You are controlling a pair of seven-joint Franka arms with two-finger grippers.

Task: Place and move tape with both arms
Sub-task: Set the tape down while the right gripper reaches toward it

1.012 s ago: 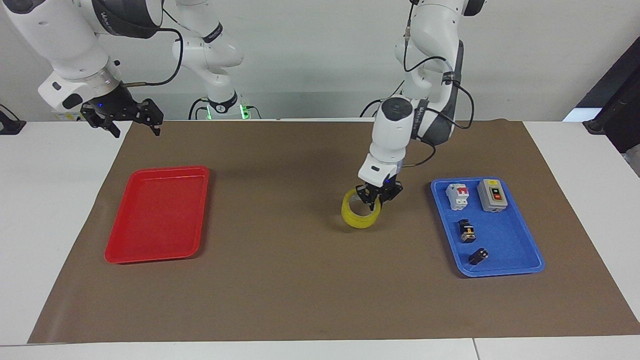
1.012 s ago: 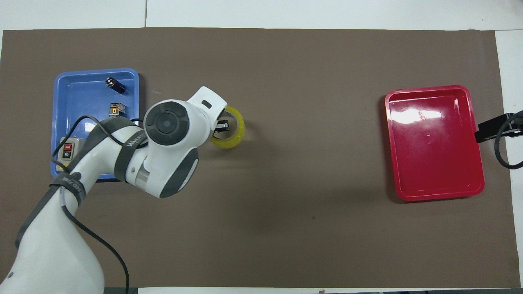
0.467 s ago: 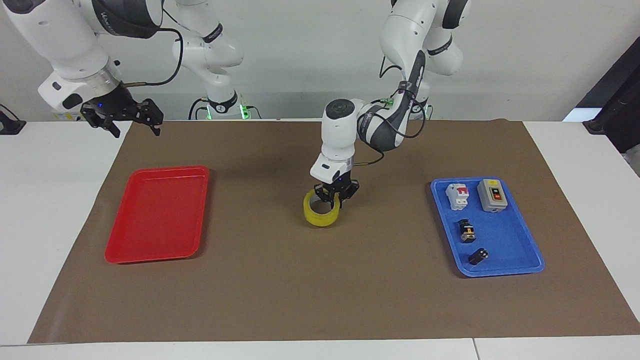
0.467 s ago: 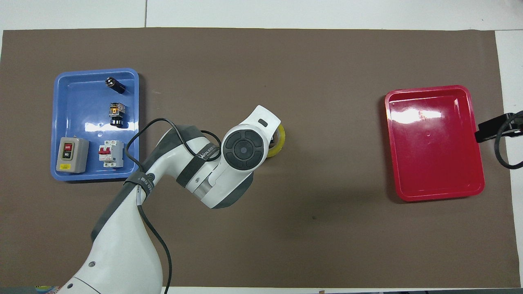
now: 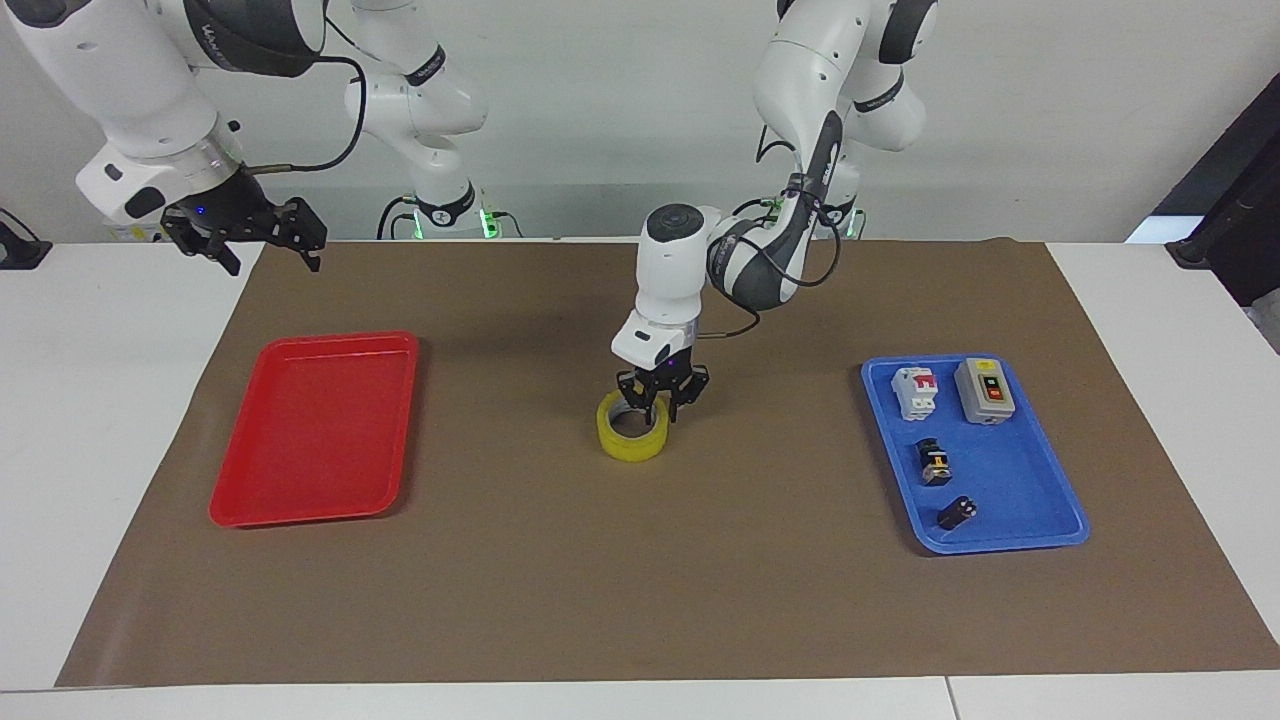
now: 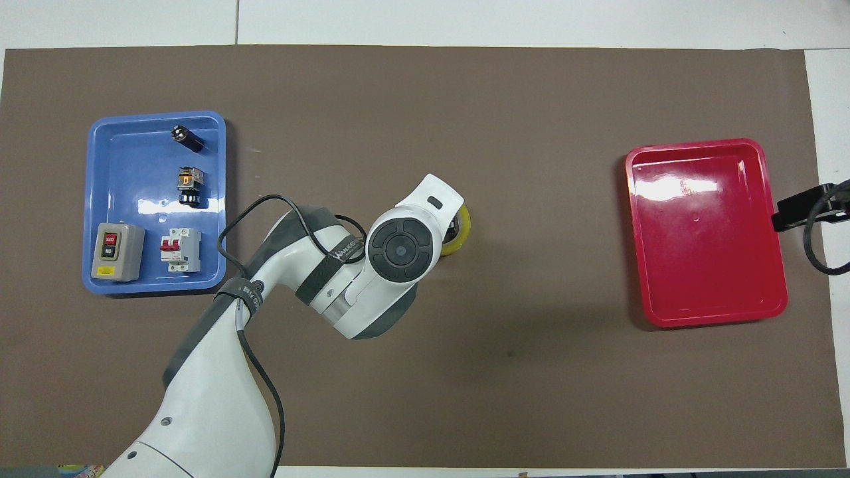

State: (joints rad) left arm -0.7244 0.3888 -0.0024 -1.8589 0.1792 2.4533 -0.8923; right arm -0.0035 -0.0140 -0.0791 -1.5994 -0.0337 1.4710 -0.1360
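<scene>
Right gripper (image 5: 262, 238): hangs over the table edge at the right arm's end, beside the red tray (image 5: 318, 428) on its outer side; fingers apart, empty, arm waiting.

Left gripper (image 5: 661, 392): directly above the tape (image 5: 633, 436), fingertips at the rim portion nearest the robots. Whether the fingers are clamped on the rim or parted from it cannot be told.

Tape: lies flat on the brown mat (image 5: 640, 590) at mid-table, hole upward, between the red tray and the blue tray (image 5: 1010, 480), which holds 4 small parts.

Judgement: the tape sits directly below the left fingers and well apart from the right gripper. The left arm is far nearer. Transfer toward the red tray requires the right arm to reach to mid-table.
</scene>
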